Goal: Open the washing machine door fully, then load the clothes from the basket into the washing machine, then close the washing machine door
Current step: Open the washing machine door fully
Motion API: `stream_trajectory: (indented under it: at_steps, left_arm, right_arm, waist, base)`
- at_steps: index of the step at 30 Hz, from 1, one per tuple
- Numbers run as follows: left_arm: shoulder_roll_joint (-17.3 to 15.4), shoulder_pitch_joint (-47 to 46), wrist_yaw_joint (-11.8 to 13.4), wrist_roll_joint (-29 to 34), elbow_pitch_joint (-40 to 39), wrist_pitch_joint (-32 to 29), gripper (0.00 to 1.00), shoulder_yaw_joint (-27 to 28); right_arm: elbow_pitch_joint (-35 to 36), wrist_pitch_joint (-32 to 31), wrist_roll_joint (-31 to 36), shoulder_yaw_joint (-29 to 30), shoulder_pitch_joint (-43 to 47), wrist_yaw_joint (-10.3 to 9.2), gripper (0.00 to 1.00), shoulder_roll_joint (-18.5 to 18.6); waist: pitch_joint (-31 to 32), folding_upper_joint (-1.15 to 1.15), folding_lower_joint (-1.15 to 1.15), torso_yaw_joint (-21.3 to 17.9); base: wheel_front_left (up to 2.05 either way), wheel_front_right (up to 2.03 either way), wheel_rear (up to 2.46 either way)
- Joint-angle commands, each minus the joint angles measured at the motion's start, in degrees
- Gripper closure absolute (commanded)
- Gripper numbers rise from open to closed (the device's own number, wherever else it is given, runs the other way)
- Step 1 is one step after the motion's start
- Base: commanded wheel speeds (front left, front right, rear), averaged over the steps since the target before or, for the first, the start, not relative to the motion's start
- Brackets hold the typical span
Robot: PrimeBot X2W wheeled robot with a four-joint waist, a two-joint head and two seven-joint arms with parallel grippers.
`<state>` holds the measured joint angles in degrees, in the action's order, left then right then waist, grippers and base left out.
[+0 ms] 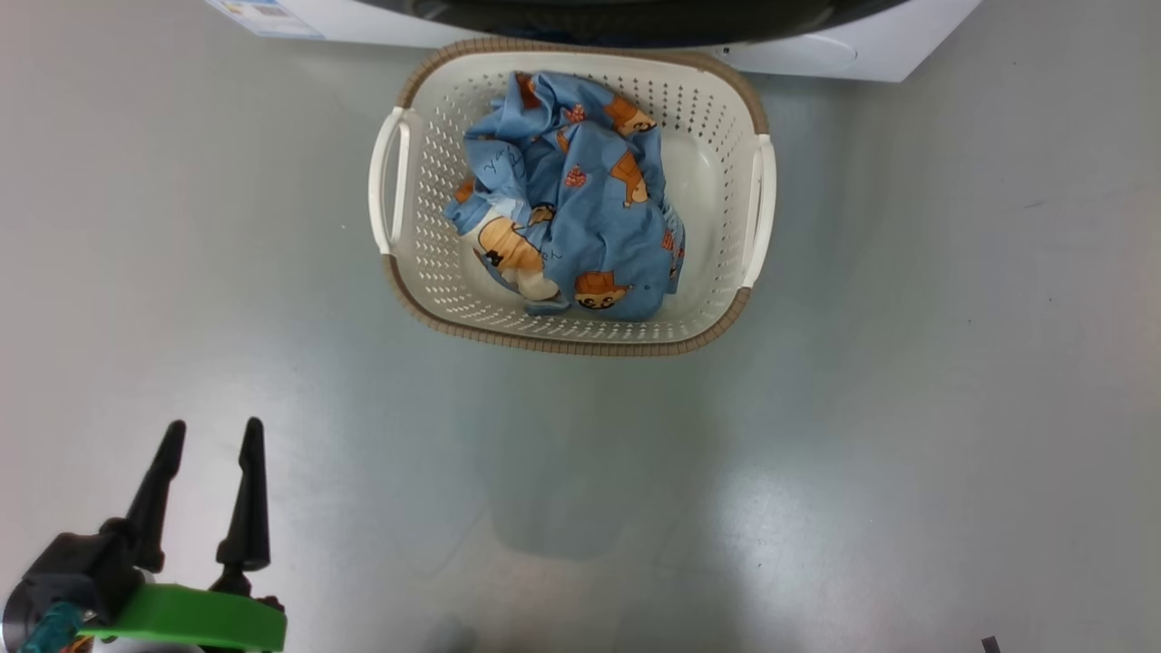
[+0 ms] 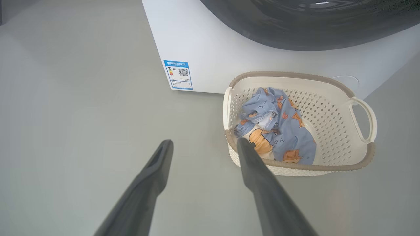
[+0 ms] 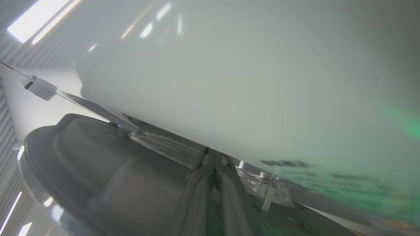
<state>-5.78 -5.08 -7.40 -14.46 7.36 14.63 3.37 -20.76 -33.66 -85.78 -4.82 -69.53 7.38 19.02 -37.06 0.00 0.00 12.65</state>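
item 1, nearest: left gripper [image 1: 214,424], hanging at the near left over bare floor [image 1: 907,408], well apart from everything else.

item 2: basket [image 1: 580,345], sitting on the floor just in front of the washer [image 1: 862,50], its far rim lying under the black door [image 1: 635,23]. the clothes [image 1: 580,199] are lying bundled inside it, towards its left half.

item 3: right gripper [image 3: 215,162], working up at the door, its tips lying at the seam where the door's edge is meeting a white panel.

risks, as judged:
- opening the door looks to be the step in hand. two thin tips pressed together are getting little purchase on a glossy rim, so a pull running at an angle is risking a slip and the door falling back.
- a door standing only partly open is narrowing the mouth, and the bundle is likely to be catching on it later.
- the basket is light and standing free. a finger catching its holes or rim while digging for the clothes is risking dragging or tipping it.
- the bundle is loose. a pinch on one fold is risking a trailing tail and a drop onto the floor.

fingers:
- left fingers [image 2: 262,190]: standing wide apart, holding nothing, touching nothing.
- right: lying closed tip to tip with nothing between them. they are seemingly touching the door's edge, but i cannot tell whether they are hooking behind it.
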Motion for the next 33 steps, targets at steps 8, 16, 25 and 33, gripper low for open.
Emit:
stream_trajectory:
  at_steps: [8,16,25,33]
  left_arm:
    - [-1.55,-0.98,-0.09,0.25,-0.73,0.37,0.0,4.26]
    - [-0.97,-1.69,-0.09,0.33,-0.9,0.37,0.0,5.41]
    - [-0.56,-2.33,-0.09,0.94,-1.28,0.37,0.0,6.05]
    - [0.45,-1.04,-0.09,1.86,-0.98,0.37,0.0,5.95]
  right_arm:
    - [1.74,-3.53,-0.66,-3.27,1.7,0.11,1.0,-1.94]
    - [2.49,-5.09,-1.1,-5.69,4.49,0.11,1.0,-3.48]
    - [5.16,-7.03,-1.66,-10.07,9.22,0.11,1.0,-6.5]
    - [9.11,-9.12,-3.25,-13.9,17.86,0.11,1.0,-8.08]
  waist:
    - [0.9,0.0,0.0,-0.81]
    - [2.46,0.0,0.0,-2.71]
    - [5.86,0.0,0.0,-5.53]
    - [12.27,0.0,0.0,-7.11]
  base:
    - [0.0,0.0,0.0]
    - [0.0,0.0,0.0]
    - [0.0,0.0,0.0]
    - [0.0,0.0,0.0]
